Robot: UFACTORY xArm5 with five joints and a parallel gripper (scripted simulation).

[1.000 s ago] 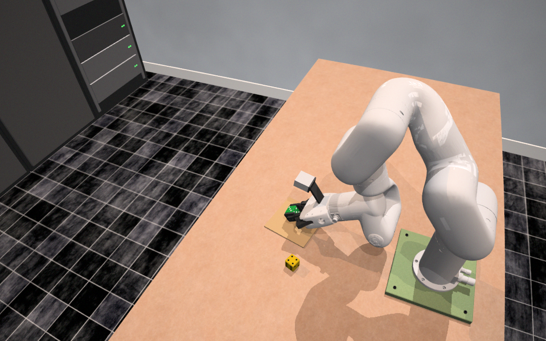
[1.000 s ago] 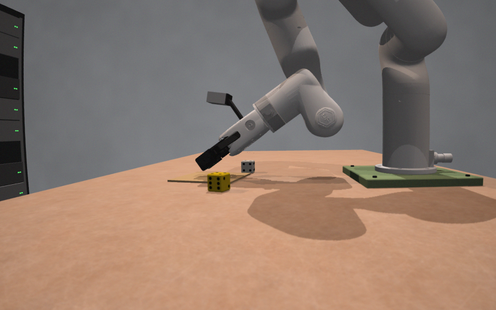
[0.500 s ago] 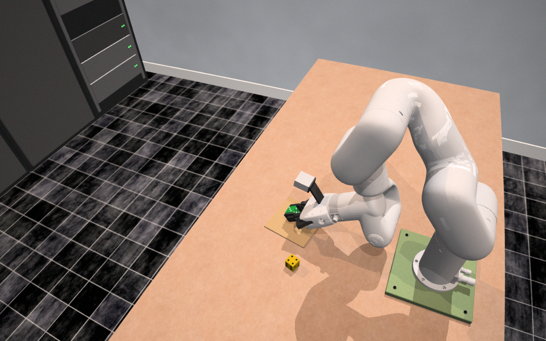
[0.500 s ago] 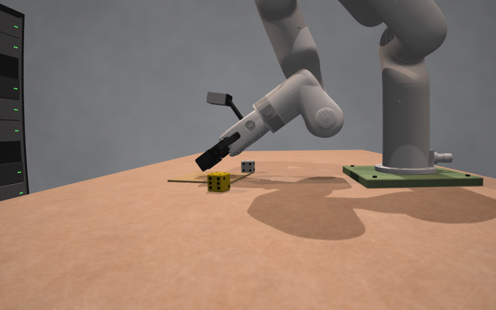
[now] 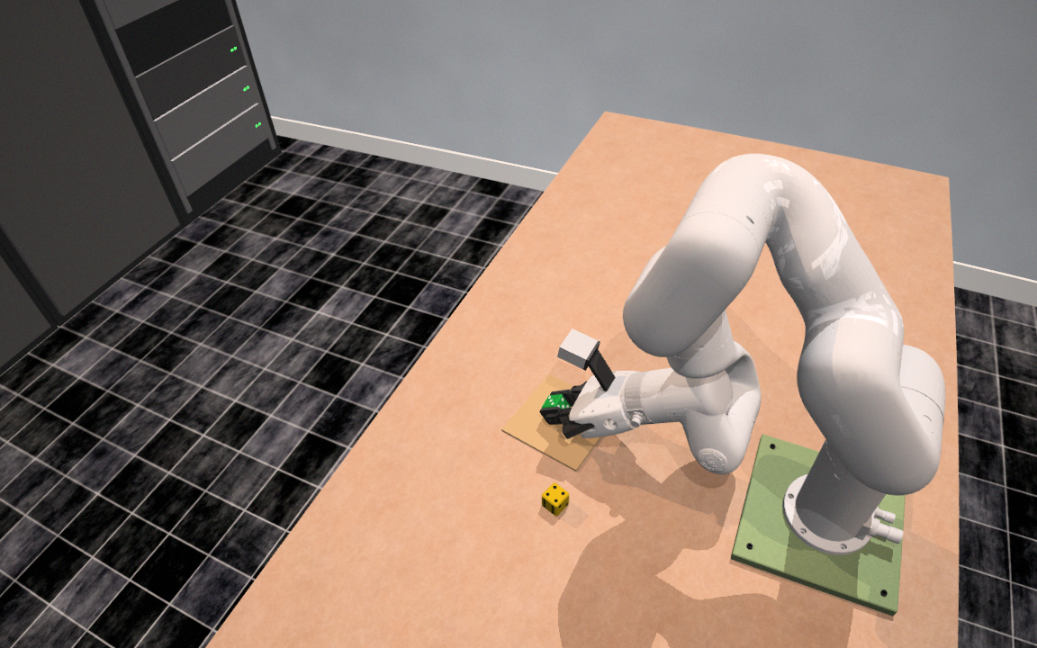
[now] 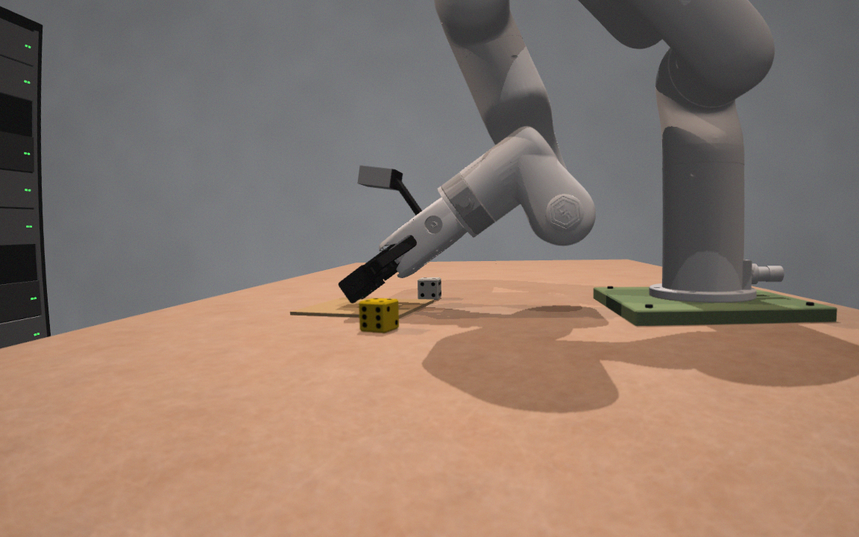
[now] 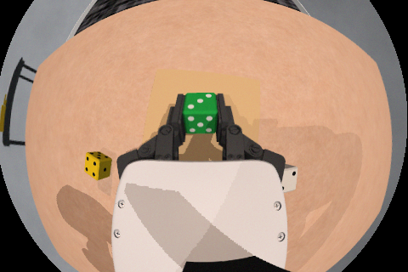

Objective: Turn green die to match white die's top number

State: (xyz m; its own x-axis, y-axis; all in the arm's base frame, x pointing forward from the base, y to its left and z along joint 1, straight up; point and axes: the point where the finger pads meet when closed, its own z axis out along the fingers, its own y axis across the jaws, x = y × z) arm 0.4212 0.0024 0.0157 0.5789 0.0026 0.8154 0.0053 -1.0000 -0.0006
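Green die with white pips (image 5: 556, 400) sits clamped between the black fingers of the white arm's gripper (image 5: 559, 412) in the top view, low over the thin tan square mat (image 5: 538, 431) on the brown table top (image 5: 441, 524). A yellow die with black pips (image 5: 555, 499) lies off the mat at about 6 o'clock from it.

From the exterior view, the gripper (image 6: 360, 286) slants down toward 8 o'clock, its tip just above the mat (image 6: 326, 311); the green cube is hidden there. The yellow die (image 6: 378, 314) lies in front, a white die with black pips (image 6: 429, 288) behind.

Through the wrist view, the fingers grip the green die (image 7: 201, 114) on both sides over the mat (image 7: 244, 97).
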